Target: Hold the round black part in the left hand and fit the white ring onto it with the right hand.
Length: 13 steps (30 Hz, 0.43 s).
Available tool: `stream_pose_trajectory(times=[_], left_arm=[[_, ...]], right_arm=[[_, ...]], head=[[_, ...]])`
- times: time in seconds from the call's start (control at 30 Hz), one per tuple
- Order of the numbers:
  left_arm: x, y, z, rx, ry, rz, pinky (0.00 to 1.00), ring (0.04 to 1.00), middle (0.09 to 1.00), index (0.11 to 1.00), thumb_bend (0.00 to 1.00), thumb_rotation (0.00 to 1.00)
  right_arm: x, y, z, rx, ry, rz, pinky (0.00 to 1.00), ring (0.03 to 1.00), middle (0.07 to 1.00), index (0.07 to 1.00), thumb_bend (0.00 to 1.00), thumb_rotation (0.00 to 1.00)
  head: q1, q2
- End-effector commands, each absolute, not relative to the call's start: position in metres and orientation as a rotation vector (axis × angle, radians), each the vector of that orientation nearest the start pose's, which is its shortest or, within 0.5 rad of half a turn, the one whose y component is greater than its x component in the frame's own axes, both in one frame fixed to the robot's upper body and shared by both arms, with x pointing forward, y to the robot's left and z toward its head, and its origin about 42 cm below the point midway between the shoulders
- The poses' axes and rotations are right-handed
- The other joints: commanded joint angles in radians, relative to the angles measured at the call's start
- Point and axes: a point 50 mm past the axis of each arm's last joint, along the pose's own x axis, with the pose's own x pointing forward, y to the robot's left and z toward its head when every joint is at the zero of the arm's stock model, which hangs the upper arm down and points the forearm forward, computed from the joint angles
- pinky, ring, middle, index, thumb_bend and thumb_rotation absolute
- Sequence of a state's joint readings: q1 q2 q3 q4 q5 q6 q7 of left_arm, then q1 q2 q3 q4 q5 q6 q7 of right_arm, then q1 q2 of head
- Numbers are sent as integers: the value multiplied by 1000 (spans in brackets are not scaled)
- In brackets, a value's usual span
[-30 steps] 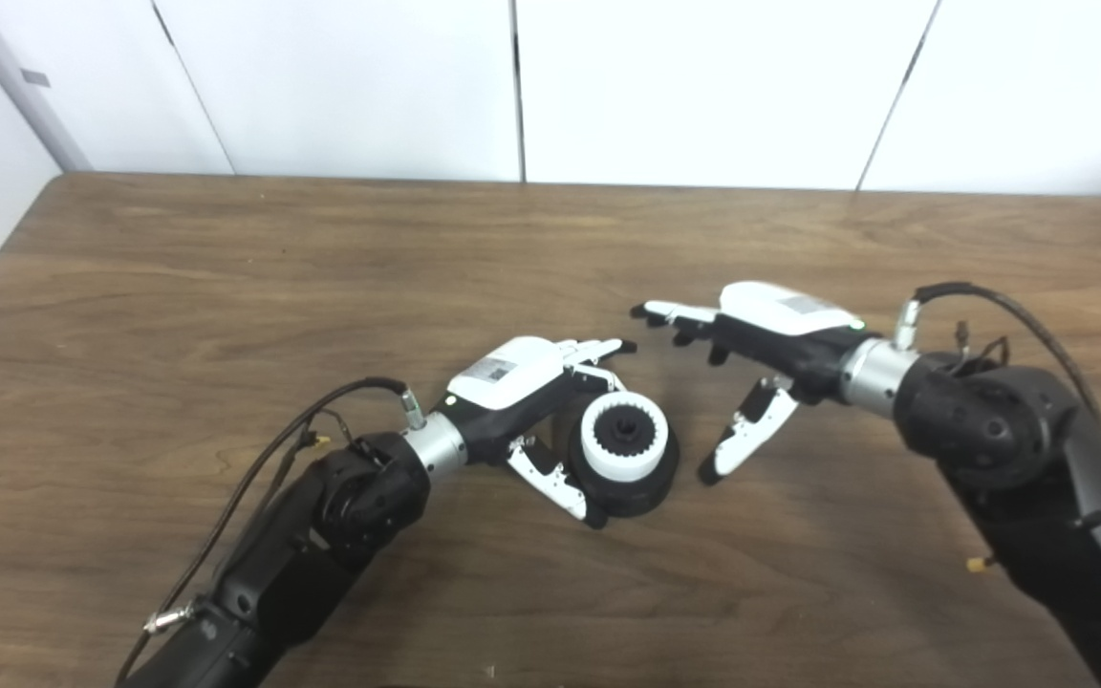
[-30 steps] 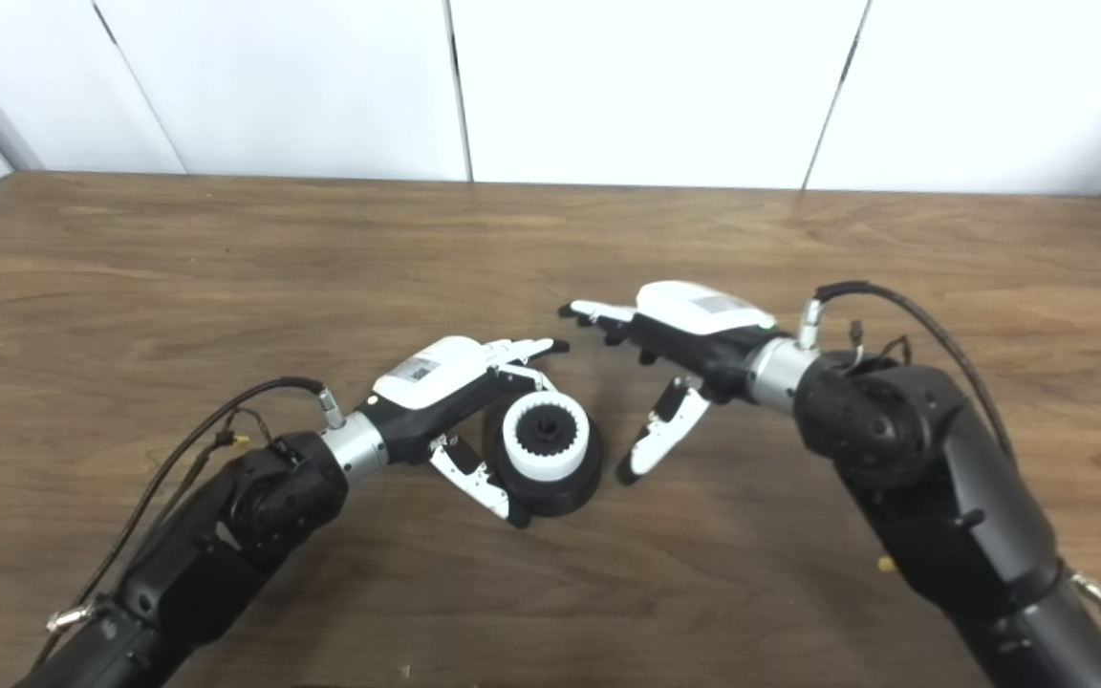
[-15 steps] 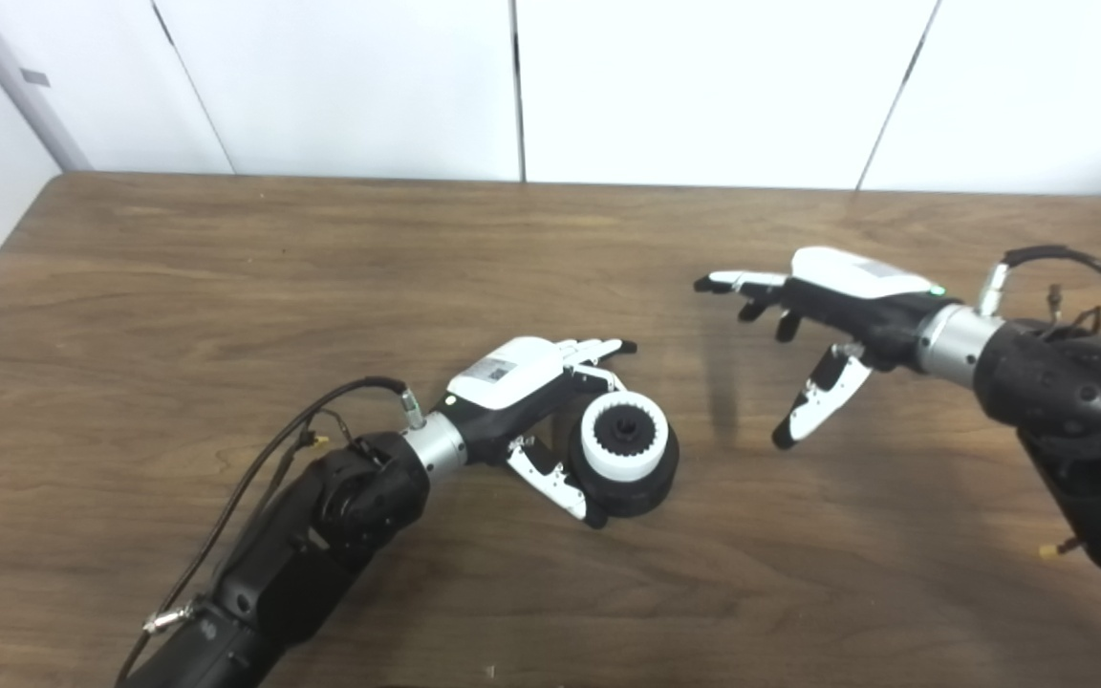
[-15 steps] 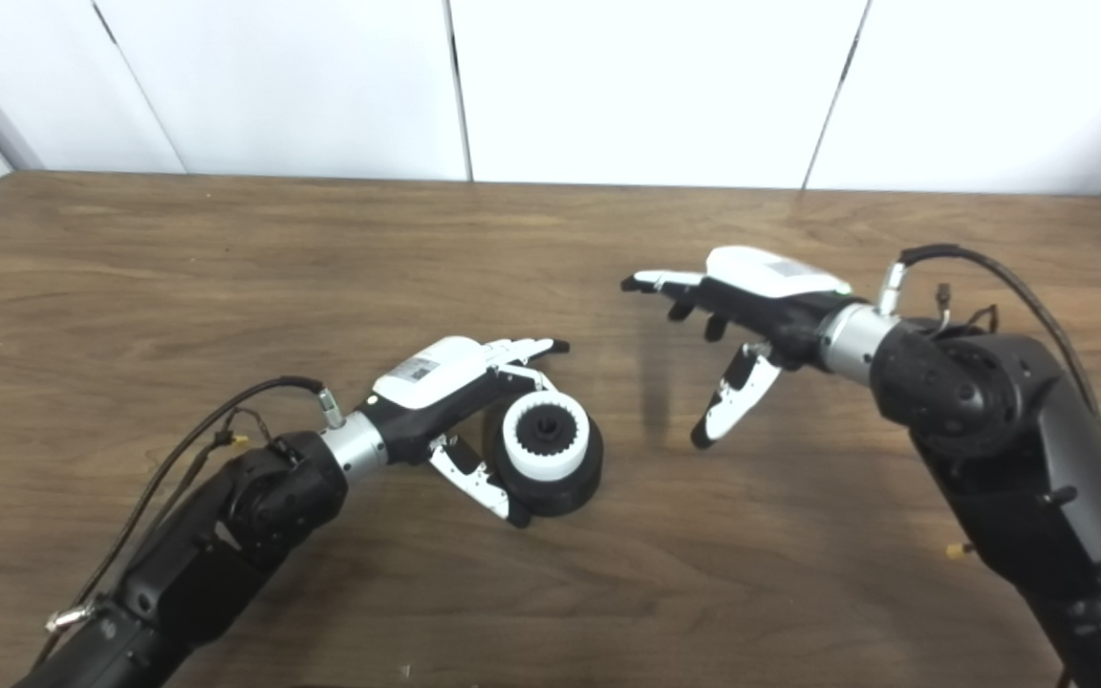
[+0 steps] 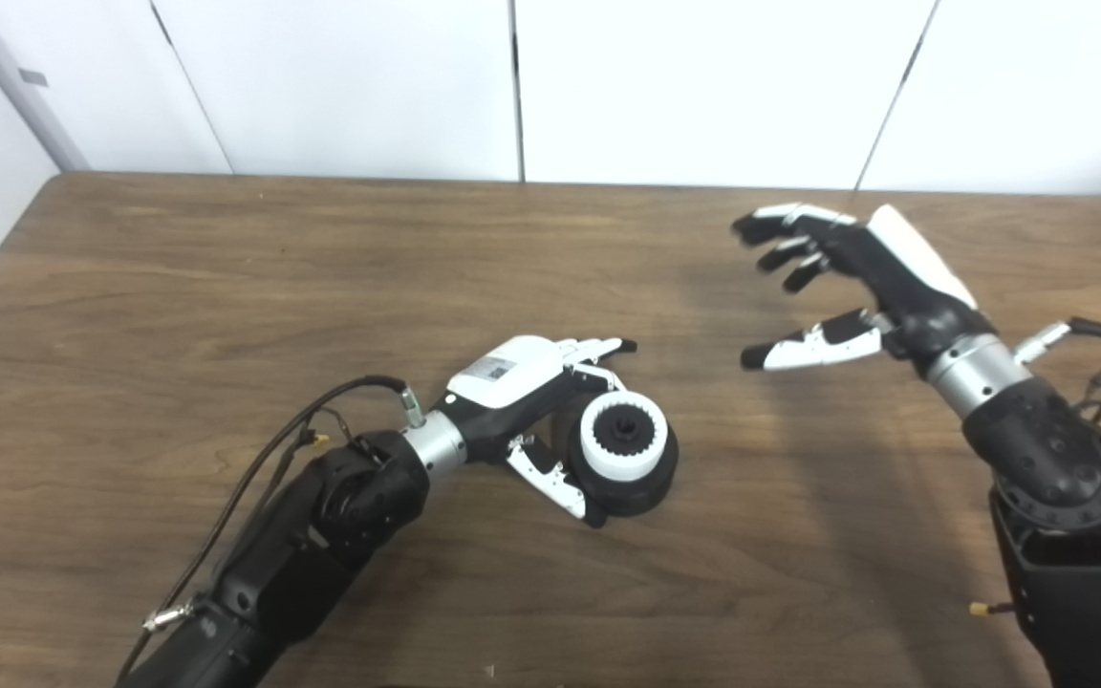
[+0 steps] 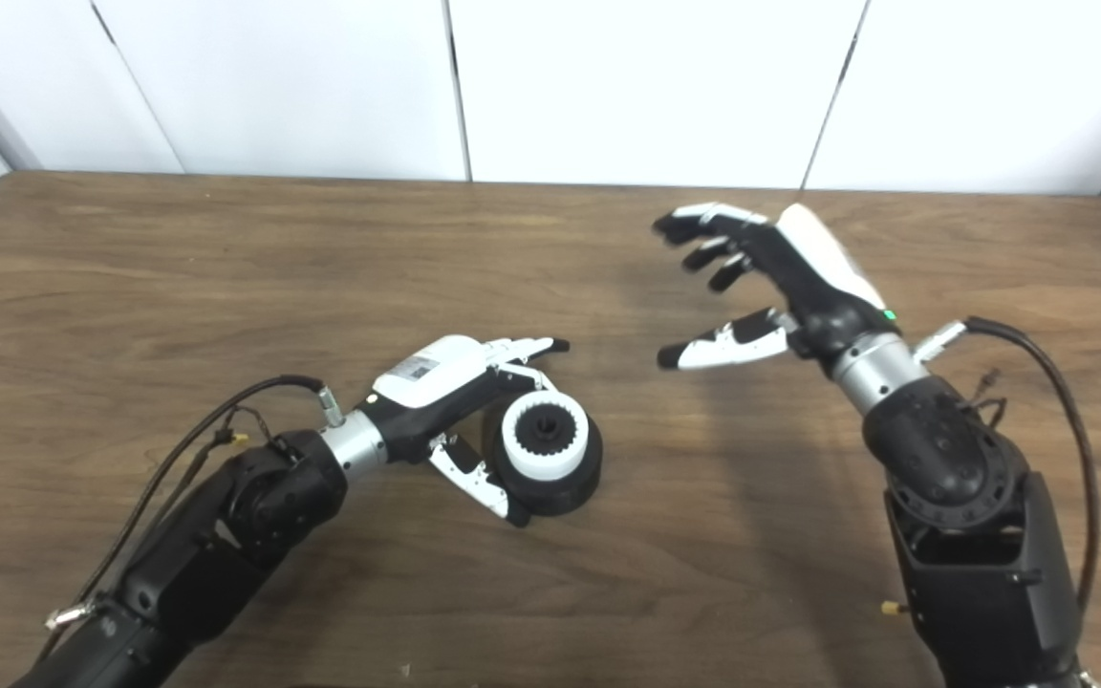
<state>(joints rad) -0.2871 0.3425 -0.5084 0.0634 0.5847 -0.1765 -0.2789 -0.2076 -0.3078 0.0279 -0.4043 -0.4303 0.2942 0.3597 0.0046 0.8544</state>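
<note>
The round black part [image 5: 636, 484] rests on the wooden table [image 5: 226, 277] near the middle. The white ring [image 5: 624, 439] sits fitted on top of it, with a black toothed hub showing in its centre. My left hand [image 5: 531, 392] is shut on the black part, fingers curled behind it and thumb at its front left. My right hand [image 5: 847, 277] is open and empty, raised above the table well to the right of the part, fingers spread. It also shows in the right eye view [image 6: 770, 277].
A white panelled wall [image 5: 512, 86] runs behind the table's far edge. Cables loop off both forearms, the left one [image 5: 273, 449] and the right one [image 6: 1057, 382].
My right hand has pulled away from the part, moving right and upward, and turned its fingers up. My left hand and the part with the ring have stayed still.
</note>
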Motion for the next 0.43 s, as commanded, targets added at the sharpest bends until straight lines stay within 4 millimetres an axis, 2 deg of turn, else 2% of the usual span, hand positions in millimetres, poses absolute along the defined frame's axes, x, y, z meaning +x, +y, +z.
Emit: stream_pose_trajectory(times=[0.0,0.3,0.33,0.4], left_arm=[[326,168,109,1071,-233,-878,940,962,975,489,520,78],[326,168,111,1091,-236,-854,906,966,965,493,519,80],[326,169,111,1094,-234,-850,887,963,964,563,801,191],[327,169,112,1116,-222,-837,876,968,966,656,958,293]], right_arm=[[319,-256,256,-722,-305,178,580,701,767,752,687,91],[310,-261,237,-671,-256,108,580,703,773,743,688,97],[310,-260,235,-668,-250,105,582,702,774,744,686,92],[308,-260,232,-665,-245,103,579,694,772,745,687,76]], head=[[1,1],[2,-2],[2,-2],[2,-2]])
